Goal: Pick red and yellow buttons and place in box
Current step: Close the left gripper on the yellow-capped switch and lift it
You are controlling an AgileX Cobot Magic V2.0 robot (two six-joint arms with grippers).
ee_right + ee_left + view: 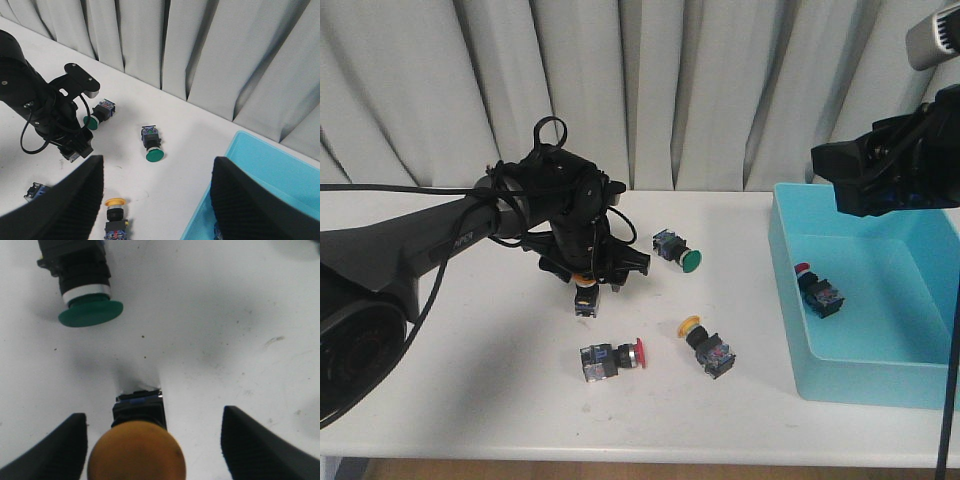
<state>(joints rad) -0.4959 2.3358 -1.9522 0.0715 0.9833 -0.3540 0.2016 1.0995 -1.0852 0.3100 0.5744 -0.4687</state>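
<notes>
Left gripper (pixel 152 445) spread wide around yellow button (pixel 136 452) standing on table (pixel 470 380), not yet pinching. Best centred, then squeezed on black body below cap. Right gripper (pixel 157 200) unclenched, empty, above box (pixel 860 370).

Left gripper (pixel 586 283) points down, fingers (pixel 60 450) spread (right gripper (pixel 157 200) likewise spread, raised).
</notes>
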